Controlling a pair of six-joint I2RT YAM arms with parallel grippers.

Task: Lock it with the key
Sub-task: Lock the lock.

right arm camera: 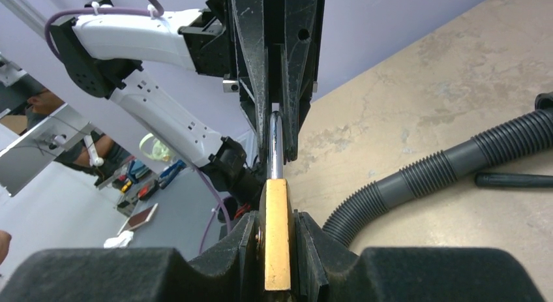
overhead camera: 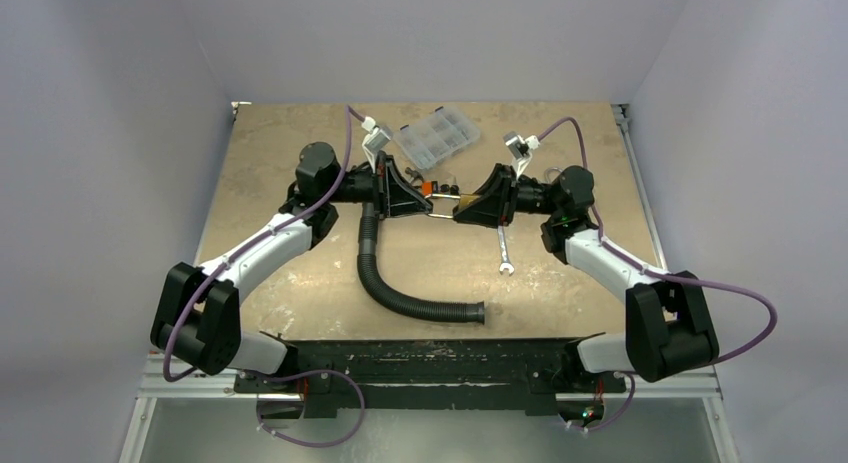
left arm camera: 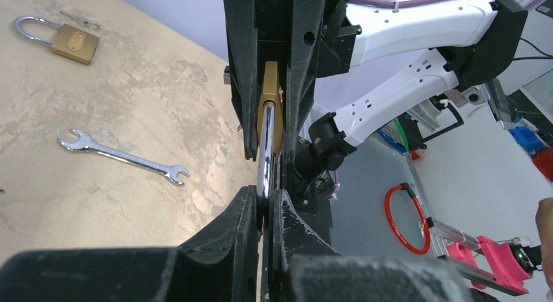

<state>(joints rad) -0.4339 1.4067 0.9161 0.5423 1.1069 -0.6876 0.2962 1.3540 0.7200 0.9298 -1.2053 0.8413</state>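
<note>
Brass padlock body is clamped by the right gripper and its steel shackle by the left gripper, above the tabletop midway between side edges, nearer the far edge; the slim shackle could be twisted loose if the grippers are driven off-axis.

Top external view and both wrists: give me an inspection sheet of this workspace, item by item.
Surface: tan table, mottled.
Job's things: brass padlock held between both claws; key not made out.
Clutter: second padlock, wrench, black ribbed hose, clear compartment box.
Claws: left claw shut on the shackle; right claw shut on the body.
Cables: purple cable along each arm.
Surroundings: lilac walls.
</note>
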